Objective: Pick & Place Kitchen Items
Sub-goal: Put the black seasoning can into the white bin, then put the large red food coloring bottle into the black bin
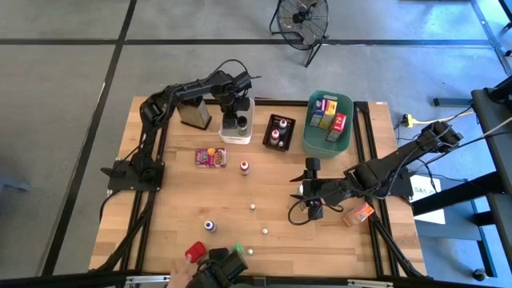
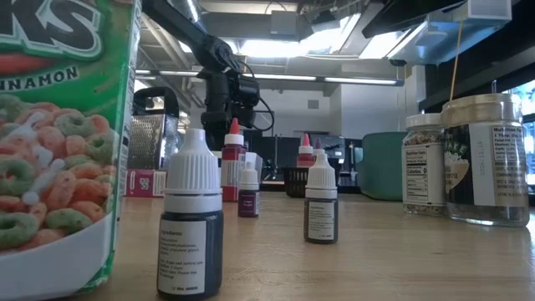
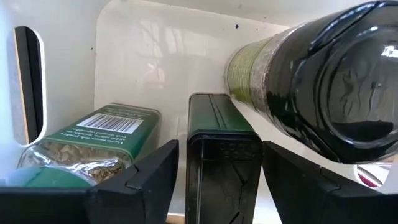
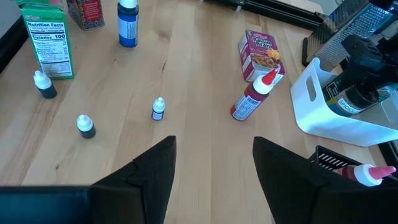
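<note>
My left gripper points down into the white bin at the far side of the table. It is open, with a finger on each side of a dark green tin that stands upright on the bin's floor. A slim gap shows beside the tin. A green-labelled herb jar lies beside the tin, and a dark-lidded jar leans on its other side. My right gripper hovers open over the table's right half, nothing between its fingers.
On the table lie a cereal box, a red-capped bottle, small dropper bottles and an orange packet. A grater, a black bin and a teal bin stand at the back. A person's hand is at the near edge.
</note>
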Robot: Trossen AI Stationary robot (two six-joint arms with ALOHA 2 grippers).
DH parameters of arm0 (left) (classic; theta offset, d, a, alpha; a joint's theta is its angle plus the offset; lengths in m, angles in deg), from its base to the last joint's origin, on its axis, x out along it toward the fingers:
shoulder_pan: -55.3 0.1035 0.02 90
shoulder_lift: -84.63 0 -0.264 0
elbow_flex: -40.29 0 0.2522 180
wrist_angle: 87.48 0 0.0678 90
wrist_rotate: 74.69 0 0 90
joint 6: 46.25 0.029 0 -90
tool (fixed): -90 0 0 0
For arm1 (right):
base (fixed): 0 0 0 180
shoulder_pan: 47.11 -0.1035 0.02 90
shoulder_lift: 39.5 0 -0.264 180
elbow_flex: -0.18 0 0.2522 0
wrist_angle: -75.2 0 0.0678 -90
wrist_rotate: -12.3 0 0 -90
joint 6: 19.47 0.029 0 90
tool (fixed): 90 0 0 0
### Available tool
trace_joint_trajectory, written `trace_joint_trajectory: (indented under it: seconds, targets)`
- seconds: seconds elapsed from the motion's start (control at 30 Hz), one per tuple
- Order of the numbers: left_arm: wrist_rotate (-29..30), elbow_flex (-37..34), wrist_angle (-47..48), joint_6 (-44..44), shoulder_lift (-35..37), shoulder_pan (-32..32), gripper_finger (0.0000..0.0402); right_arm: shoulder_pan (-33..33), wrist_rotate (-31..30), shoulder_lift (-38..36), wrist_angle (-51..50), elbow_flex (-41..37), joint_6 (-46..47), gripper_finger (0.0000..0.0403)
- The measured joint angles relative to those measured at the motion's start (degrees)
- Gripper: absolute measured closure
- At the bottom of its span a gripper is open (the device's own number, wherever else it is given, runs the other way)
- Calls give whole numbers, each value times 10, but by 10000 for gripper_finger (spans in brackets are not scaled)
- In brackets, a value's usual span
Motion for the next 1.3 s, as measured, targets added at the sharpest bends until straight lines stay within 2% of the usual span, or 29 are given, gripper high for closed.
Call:
trace_joint_trajectory:
  seconds: [0.4,0.9,1.17,1.3]
  targets:
    - [0,1,4,-7,9,-1,171,0,0,0,0,0,0,187]
    - [-3,49,18,-53,103,-40,171,0,2,0,2,0,-4,187]
    - [-1,49,72,-160,196,-63,171,18,-20,0,46,0,-3,187]
    - [-9,49,121,-212,243,-80,171,57,30,0,81,0,-2,187]
